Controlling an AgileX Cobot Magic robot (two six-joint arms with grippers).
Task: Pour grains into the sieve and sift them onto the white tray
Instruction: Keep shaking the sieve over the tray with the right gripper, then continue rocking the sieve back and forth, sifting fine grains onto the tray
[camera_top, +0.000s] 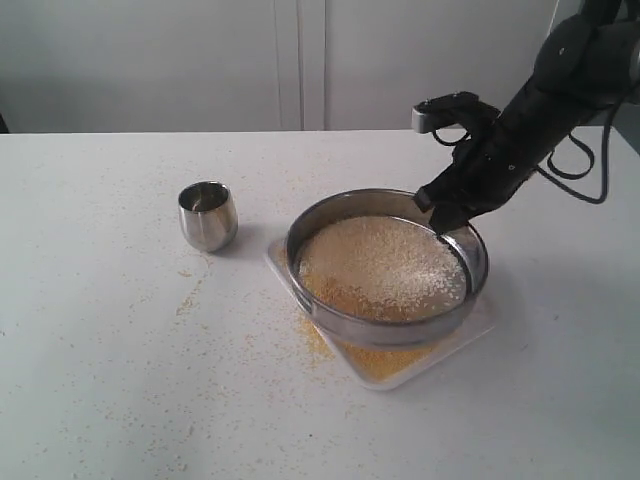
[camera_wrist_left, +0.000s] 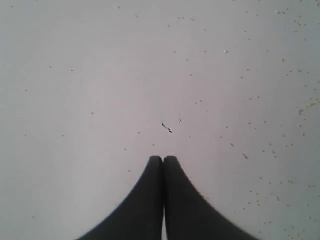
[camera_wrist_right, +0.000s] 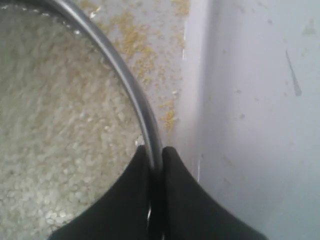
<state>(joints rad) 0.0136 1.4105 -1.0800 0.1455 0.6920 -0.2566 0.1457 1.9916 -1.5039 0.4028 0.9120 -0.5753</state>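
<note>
- Our right claw (camera_top: 441, 218) is closed on the far right part of the sieve (camera_top: 385, 332) rim. The right wrist view shows one finger inside the rim and one outside, with only the thin steel wall between them.
- Our left claw (camera_wrist_left: 163, 159) is fully closed and holds nothing. It hangs over the bare table (camera_top: 100, 350), and we do not find it in the exterior view.
- From the right claw, the sieve spreads to the left and toward the camera in the exterior view. It is round, so it has no long axis, and we think any shaking must be driven from this one edge.
- The sieve is over the tray (camera_top: 458, 345) and covers most of it. We cannot tell if it rests there or is a little lifted.
- Pale coarse grains (camera_top: 385, 265) fill the mesh. Yellow meal lies on the tray below, and some is spilled on the table just beside it.
- We judge that pouring is done and sifting is the step in hand, with the right arm the nearer one.
- We count one sieve, one tray and one cup (camera_top: 207, 215), which stands upright, apart to the left.
</note>
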